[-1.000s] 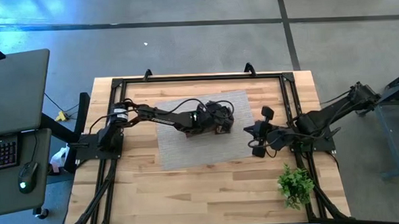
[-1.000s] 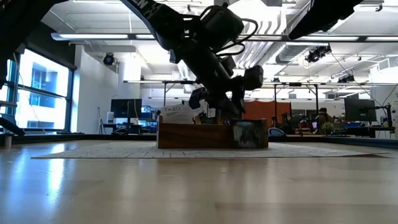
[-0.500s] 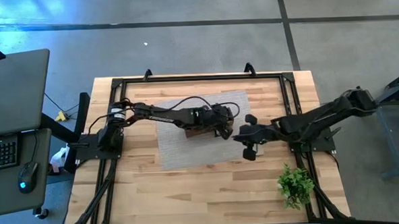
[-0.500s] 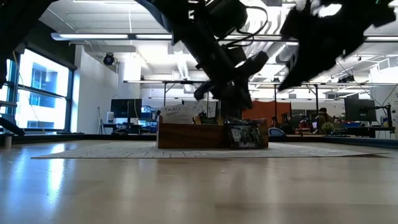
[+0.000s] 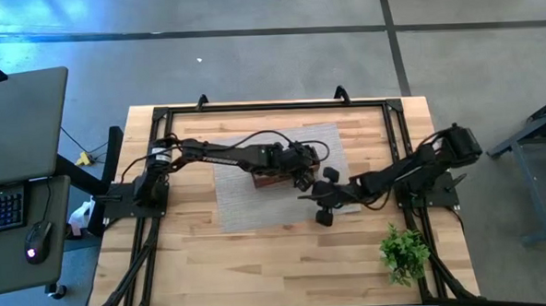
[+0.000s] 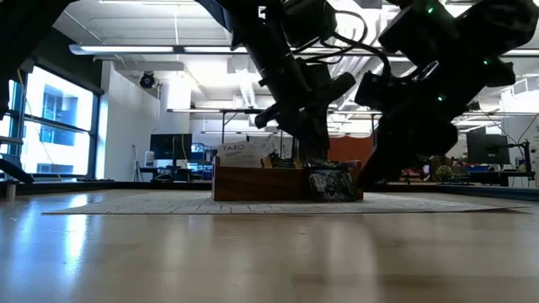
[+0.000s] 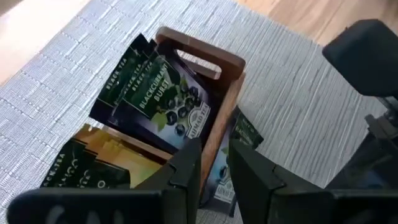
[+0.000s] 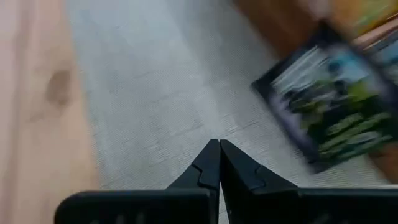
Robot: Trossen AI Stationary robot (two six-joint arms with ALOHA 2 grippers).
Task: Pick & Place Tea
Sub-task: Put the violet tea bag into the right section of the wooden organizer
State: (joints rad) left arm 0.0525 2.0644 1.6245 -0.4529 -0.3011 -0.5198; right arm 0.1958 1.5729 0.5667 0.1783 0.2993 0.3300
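Observation:
A brown wooden tray (image 7: 231, 81) stands on a grey mat (image 5: 243, 205) and holds dark, yellow and green tea sachets (image 7: 166, 99). One dark sachet (image 7: 241, 140) (image 8: 323, 102) (image 6: 333, 181) stands on the mat outside the tray, leaning against its near long wall. My left gripper (image 7: 214, 163) (image 5: 302, 175) comes down onto that wall beside the leaning sachet. My right gripper (image 8: 217, 152) (image 5: 317, 202) is shut and hovers low over the mat just right of and nearer than the tray, its fingers pointing toward the leaning sachet. My left gripper has the tray's near long wall (image 7: 216, 146), toward its right end, between its two fingers, one finger (image 7: 186, 168) inside the tray and one (image 7: 252, 177) outside. It comes from above, pointing down. The tray stays flat on the mat.
A small green plant (image 5: 405, 251) stands near the table's right near corner. Black frame rails (image 5: 271, 105) run along the far edge and both sides. Bare wood lies nearer than the mat. The two arms are close together beside the tray.
My right arm has swung from the table's right side leftward toward the tray and come down low beside the leaning sachet. My left gripper has stayed at the tray's near wall. The tray has not moved, but the leaning sachet has shifted a little.

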